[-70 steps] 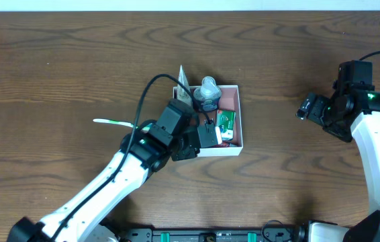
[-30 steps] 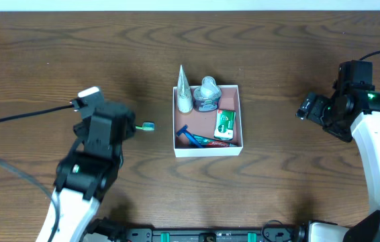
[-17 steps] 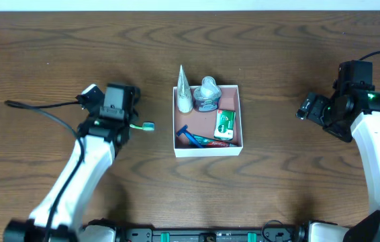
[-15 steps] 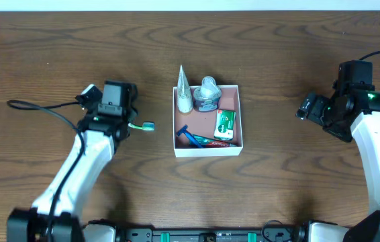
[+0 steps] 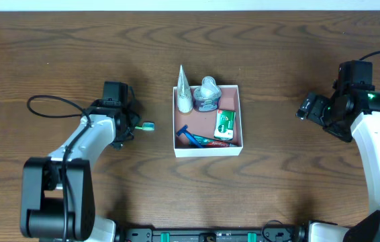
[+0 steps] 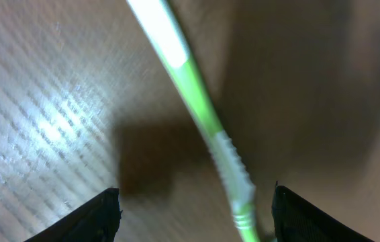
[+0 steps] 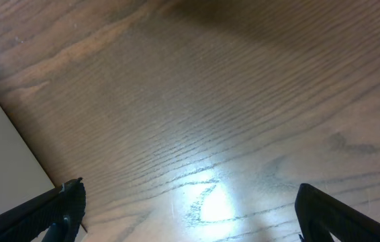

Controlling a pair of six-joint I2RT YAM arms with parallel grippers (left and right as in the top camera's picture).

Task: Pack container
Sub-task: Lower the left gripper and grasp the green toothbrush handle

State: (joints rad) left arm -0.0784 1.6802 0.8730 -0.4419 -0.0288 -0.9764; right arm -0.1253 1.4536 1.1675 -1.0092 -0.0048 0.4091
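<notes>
- Container [image 5: 241, 114]: centre of the table [image 5: 76, 54] in the overhead view, open top up, square to the table edges.
- Contents:
  - White cone tube [image 5: 184, 91] at the 11 o'clock corner, its tip poking past the rim.
  - Clear capped bottle [image 5: 207, 94] at 12 o'clock.
  - Green packet [image 5: 225, 125] toward 3 o'clock.
  - Blue razor [image 5: 188, 136] and dark red tube [image 5: 211, 142] along the 6 o'clock wall.
  - Bare reddish floor shows mid-box on the 9 o'clock side.
- Toothbrush [image 5: 147, 126]: flat on the wood at the container's 9 o'clock, near it but not touching. The bristle head points at the box and the handle runs away under the left arm.
- Left gripper [image 6: 200, 214]: low over the table and spread wide, nothing pinched. The fingertips [image 6: 103, 214] straddle the green-and-white handle.
- Step in hand, as I judge it: grasping the toothbrush.
  - The handle crosses the wrist view on a slant and sits off-centre, so centre over it first.
  - Turn the wrist so the jaws close square across the ribbed section.
  - The handle is thin and lies flat, so the tips should drop almost to the wood or they will close above it.
  - Close slowly, since a slim handle can roll or pivot.
  - Lift straight up, carry toward 3 o'clock, and lay it on the bare strip clear of the cone tube.
- Right gripper [image 7: 197, 205]: well off at the container's 3 o'clock, jaws wide and empty over bare wood. It is best left there.
</notes>
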